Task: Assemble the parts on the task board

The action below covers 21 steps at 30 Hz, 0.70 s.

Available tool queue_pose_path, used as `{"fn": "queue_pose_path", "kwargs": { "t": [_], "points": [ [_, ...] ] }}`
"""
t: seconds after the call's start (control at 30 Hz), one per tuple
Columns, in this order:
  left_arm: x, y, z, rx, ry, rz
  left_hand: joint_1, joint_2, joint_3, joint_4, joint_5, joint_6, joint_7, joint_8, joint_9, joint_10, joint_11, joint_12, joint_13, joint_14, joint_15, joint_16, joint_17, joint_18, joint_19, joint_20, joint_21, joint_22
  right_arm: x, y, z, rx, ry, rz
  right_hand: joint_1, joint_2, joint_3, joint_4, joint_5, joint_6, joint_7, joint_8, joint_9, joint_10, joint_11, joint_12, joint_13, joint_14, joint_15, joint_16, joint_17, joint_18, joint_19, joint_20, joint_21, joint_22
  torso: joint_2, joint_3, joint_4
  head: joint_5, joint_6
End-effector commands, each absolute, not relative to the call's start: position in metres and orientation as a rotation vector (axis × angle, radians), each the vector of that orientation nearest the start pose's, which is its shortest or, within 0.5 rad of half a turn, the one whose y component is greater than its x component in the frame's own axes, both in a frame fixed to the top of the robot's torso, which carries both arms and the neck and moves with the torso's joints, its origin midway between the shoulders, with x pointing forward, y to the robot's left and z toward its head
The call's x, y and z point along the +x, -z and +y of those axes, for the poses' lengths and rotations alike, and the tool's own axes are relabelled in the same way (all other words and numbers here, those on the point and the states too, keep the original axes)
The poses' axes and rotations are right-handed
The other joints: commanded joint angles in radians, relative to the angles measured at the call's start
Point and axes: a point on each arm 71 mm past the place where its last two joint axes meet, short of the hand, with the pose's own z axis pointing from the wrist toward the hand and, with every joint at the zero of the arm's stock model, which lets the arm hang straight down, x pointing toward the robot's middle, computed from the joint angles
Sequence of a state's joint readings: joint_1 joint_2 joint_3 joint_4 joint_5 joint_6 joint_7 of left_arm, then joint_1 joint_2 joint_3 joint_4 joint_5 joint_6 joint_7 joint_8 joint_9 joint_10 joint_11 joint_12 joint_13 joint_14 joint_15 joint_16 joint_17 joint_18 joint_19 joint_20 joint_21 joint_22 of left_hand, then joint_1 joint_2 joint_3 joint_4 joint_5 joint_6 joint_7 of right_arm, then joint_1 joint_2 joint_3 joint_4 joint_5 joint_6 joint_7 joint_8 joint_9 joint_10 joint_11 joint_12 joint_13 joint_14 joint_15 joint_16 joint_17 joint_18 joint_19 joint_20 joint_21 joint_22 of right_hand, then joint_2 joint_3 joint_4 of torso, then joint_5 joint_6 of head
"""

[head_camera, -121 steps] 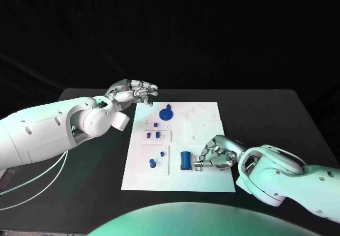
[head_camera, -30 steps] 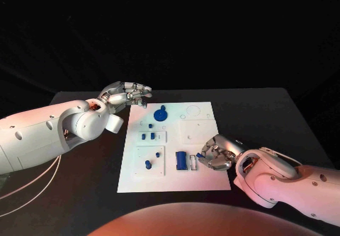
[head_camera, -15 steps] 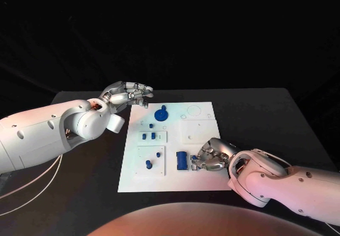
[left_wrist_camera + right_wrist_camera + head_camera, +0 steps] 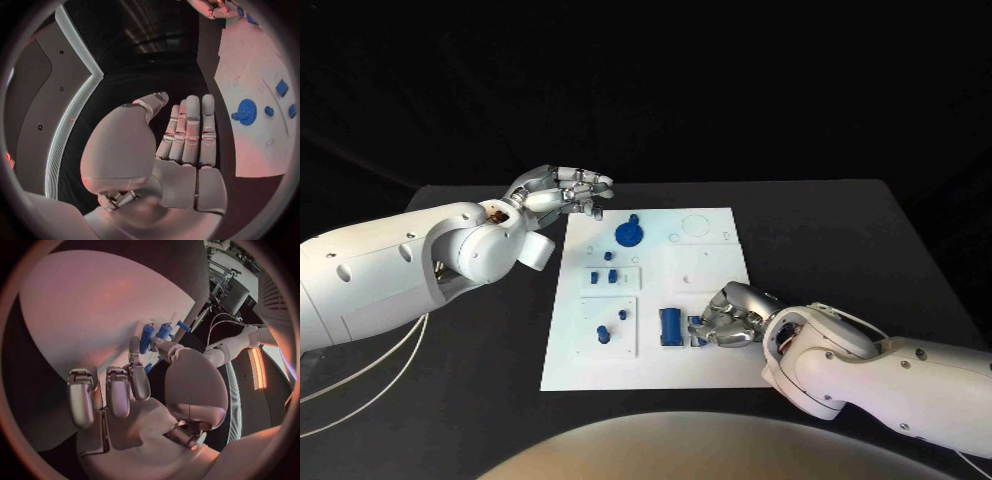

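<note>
**Right hand working a small part near the board's near edge**

Board (image 4: 718,370) lies mid-table. Left hand (image 4: 564,190) hovers off its far corner, fingers together, holding nothing. Right hand (image 4: 733,318) curls over a small blue piece (image 4: 695,325) beside the blue cylinder (image 4: 671,327); whether it grips the piece I cannot tell. Likely seating it next, which needs careful alignment.

Dim room, black backdrop, bright lit board, pinkish wash, fisheye-bent wrist views

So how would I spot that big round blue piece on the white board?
Find the white task board mid-table. Near its far end, beside the left hand, sits the round blue part: a wide disc, far larger than the small blue pegs nearer the robot.
</note>
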<state>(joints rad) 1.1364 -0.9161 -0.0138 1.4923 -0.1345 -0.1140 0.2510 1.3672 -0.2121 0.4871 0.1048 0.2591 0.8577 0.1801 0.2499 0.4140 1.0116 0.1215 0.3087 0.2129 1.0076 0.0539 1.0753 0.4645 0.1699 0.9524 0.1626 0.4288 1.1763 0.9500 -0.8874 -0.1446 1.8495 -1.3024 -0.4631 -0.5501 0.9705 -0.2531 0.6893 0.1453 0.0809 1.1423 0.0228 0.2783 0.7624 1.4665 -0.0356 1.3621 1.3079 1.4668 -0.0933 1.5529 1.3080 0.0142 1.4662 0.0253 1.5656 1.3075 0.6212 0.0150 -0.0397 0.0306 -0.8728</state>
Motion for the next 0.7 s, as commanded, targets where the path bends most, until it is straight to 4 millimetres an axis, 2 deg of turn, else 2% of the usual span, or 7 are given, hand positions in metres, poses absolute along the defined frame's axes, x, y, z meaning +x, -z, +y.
{"fn": "queue_pose_path", "kwargs": {
  "t": [0.03,0.37,0.47,0.57,0.67,0.7],
  "points": [
    [0.4788,0.2072,0.2402,-1.064,1.53,1.667,0.003,-0.001,0.006,0.0,0.005,-0.006,0.002,0.006,0.001,-0.007,0.002,0.006,-0.001,-0.007,0.001,-0.005,-0.002,0.01,0.001,-0.001,-0.003,0.001,0.3457,0.2988,-0.1596,0.285,-0.574,2.112,-0.014,0.001,-0.01,0.003,-0.012,0.009,0.002,-0.004,-0.002,0.03,-0.008,0.003,0.142,0.097,-0.005,0.004,0.232,-0.013,0.102,-0.01,0.001,0.262,0.0,-0.0003,-0.0002,0.0,0.0],
    [0.4787,0.2072,0.2403,-1.065,1.53,1.668,0.002,-0.001,0.008,-0.001,0.007,-0.008,0.002,0.008,0.001,-0.007,0.002,0.007,-0.002,-0.007,0.001,-0.005,-0.002,0.01,0.0,-0.001,-0.002,0.002,0.3454,0.2987,-0.1561,0.277,-0.585,2.112,-0.032,-0.003,-0.057,0.022,-0.029,0.014,0.003,-0.009,-0.006,0.031,-0.007,0.004,0.144,0.097,-0.005,0.003,0.231,-0.013,0.102,-0.01,0.0,0.262,0.001,-0.0005,0.0012,0.001,0.0],
    [0.4787,0.2073,0.2406,-1.065,1.529,1.668,0.002,-0.001,0.008,-0.001,0.007,-0.008,0.002,0.008,0.001,-0.007,0.002,0.007,-0.002,-0.007,0.001,-0.005,-0.002,0.01,0.0,-0.001,-0.002,0.002,0.3453,0.2987,-0.1563,0.276,-0.586,2.112,-0.039,-0.006,-0.089,0.035,-0.031,0.016,0.003,-0.011,-0.008,0.031,-0.007,0.005,0.145,0.097,-0.005,0.004,0.232,-0.013,0.102,-0.01,0.0,0.262,0.001,-0.0006,0.0005,0.002,0.0],
    [0.4788,0.2073,0.2406,-1.065,1.529,1.668,0.002,-0.001,0.008,-0.001,0.007,-0.008,0.002,0.008,0.001,-0.007,0.002,0.007,-0.002,-0.007,0.001,-0.005,-0.002,0.01,0.0,-0.001,-0.002,0.002,0.345,0.2985,-0.1564,0.273,-0.589,2.113,-0.041,0.004,-0.187,0.077,-0.03,0.022,0.001,-0.013,-0.01,0.033,-0.009,0.006,0.148,0.097,-0.005,0.004,0.232,-0.013,0.102,-0.011,0.001,0.262,0.0,-0.0008,-0.0003,0.004,0.0],
    [0.4788,0.2073,0.2405,-1.065,1.529,1.668,0.002,-0.001,0.008,-0.001,0.007,-0.008,0.002,0.008,0.001,-0.007,0.002,0.007,-0.002,-0.007,0.001,-0.005,-0.002,0.01,0.0,-0.001,-0.002,0.002,0.3444,0.2979,-0.1567,0.269,-0.595,2.113,-0.002,0.021,-0.317,0.143,-0.029,0.026,0.001,-0.017,-0.01,0.033,-0.009,0.005,0.149,0.097,-0.006,0.004,0.233,-0.013,0.102,-0.011,0.0,0.262,0.0,-0.0005,-0.0003,0.004,0.0],
    [0.4788,0.2073,0.2405,-1.065,1.529,1.668,0.002,-0.001,0.008,-0.001,0.007,-0.008,0.002,0.008,0.001,-0.007,0.002,0.007,-0.002,-0.007,0.001,-0.005,-0.002,0.01,0.0,-0.001,-0.002,0.002,0.3442,0.2978,-0.1567,0.268,-0.596,2.112,-0.002,0.023,-0.329,0.146,-0.028,0.027,0.001,-0.017,-0.01,0.033,-0.008,0.005,0.149,0.097,-0.006,0.004,0.233,-0.013,0.102,-0.011,0.0,0.262,0.0,-0.0005,-0.0003,0.004,0.0]
  ]
}}
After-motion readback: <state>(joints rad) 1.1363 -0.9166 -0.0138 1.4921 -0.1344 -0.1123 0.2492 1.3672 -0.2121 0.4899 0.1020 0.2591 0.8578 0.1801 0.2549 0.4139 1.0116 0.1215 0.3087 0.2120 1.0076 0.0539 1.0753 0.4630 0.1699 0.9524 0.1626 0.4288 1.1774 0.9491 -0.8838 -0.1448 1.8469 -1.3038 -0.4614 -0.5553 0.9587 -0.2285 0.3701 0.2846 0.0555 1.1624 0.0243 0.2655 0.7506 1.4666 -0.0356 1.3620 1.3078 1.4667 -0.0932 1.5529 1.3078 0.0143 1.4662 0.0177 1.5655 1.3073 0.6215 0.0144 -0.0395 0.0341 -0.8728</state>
